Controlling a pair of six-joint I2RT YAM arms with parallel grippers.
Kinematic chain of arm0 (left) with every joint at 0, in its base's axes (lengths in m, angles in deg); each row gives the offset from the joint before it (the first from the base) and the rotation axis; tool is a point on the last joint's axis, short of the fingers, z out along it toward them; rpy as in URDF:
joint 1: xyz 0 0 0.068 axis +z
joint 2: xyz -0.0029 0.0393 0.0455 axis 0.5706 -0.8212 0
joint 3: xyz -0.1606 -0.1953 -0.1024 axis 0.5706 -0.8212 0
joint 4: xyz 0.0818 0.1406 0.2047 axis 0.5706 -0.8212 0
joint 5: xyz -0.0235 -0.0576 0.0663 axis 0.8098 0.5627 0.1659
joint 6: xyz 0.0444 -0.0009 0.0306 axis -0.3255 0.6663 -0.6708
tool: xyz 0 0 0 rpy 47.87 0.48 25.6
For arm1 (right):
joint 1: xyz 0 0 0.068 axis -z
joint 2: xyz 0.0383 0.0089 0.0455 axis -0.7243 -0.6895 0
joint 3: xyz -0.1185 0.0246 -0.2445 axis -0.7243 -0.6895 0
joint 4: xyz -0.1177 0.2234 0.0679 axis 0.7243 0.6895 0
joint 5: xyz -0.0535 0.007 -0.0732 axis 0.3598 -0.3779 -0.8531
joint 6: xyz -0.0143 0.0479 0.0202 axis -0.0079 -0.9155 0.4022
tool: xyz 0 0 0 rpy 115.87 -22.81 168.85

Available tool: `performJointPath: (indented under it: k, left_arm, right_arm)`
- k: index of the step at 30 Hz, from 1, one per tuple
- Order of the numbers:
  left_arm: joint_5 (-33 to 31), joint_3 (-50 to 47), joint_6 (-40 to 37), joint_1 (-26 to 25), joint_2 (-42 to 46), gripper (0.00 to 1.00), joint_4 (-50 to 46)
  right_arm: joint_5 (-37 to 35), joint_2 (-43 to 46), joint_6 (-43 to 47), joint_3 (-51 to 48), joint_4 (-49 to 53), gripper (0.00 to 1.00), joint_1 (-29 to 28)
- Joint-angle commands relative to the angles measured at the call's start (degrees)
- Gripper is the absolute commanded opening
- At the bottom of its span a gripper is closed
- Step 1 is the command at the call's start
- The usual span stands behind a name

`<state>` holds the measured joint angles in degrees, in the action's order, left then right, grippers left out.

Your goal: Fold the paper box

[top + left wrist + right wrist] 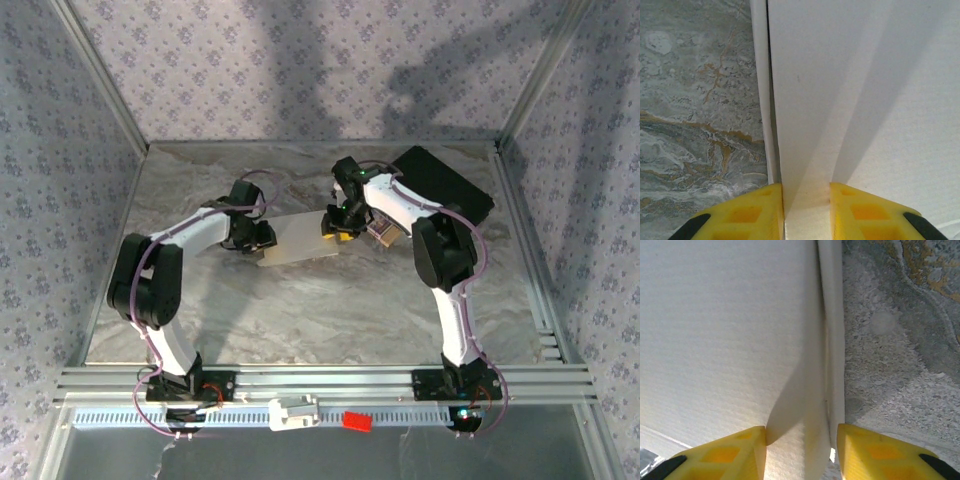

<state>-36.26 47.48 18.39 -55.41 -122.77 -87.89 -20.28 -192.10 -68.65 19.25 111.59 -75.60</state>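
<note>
On the grey marbled table (300, 310), the left gripper (258, 238) stood at the left end of the plain white cardboard paper box (300, 242), which lay near the middle. Seen close, its yellow fingers (765, 212) were narrowly parted over the box's edge. The right gripper (340, 228) met the right end. It straddled a wider folded edge (832, 340), but I could not tell if it really pinched. Beside it, a small tan packet (385, 233) was half hidden by the arm. Farther right lay a black rectangular case (445, 185).
</note>
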Motion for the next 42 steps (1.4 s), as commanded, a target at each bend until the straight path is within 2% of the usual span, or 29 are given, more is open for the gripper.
performJointPath:
  k: [1,9,15,18,20,24,32,34,39,42]
  left_arm:
    - [-2.3,1.4,-1.8,0.7,-2.0,0.3,-4.2]
    - [-2.8,3.9,-2.5,1.0,-2.1,0.35,-6.2]
    - [-1.6,4.1,-2.5,1.2,-2.8,0.35,-6.0]
    - [-1.3,3.8,-2.3,1.2,-2.8,0.35,-5.3]
    - [-1.6,3.9,-2.1,1.2,-2.3,0.35,-5.3]
    - [-3.3,4.5,-2.4,1.7,-0.2,0.42,-6.5]
    - [-2.5,4.7,-3.0,3.8,2.5,0.54,-6.7]
    - [-0.3,3.8,-3.0,4.8,2.3,0.58,-5.1]
    - [10.7,-0.5,-1.7,7.1,-0.2,0.6,3.9]
    - [11.5,-1.1,-1.6,7.0,-1.6,0.58,5.1]
  right_arm:
    - [-3.3,0.0,1.9,-1.4,2.2,0.41,0.0]
    - [-4.0,-2.3,0.8,-1.0,1.7,0.29,-0.2]
    - [-2.1,-1.6,-0.5,-0.9,1.8,0.28,0.2]
    - [-1.1,-0.7,-1.3,-1.2,1.1,0.23,0.3]
    - [-0.9,-0.2,-1.5,-0.8,1.4,0.27,0.4]
    - [-3.3,3.9,-1.6,-1.4,1.1,0.42,0.4]
    - [-4.2,7.8,-0.9,-1.7,2.3,0.52,1.9]
    - [-3.5,7.2,1.1,-2.8,1.7,0.54,2.3]
    - [2.0,3.0,4.6,-3.5,0.0,0.58,2.3]
    - [2.2,2.0,4.6,-4.7,-0.9,0.58,2.6]
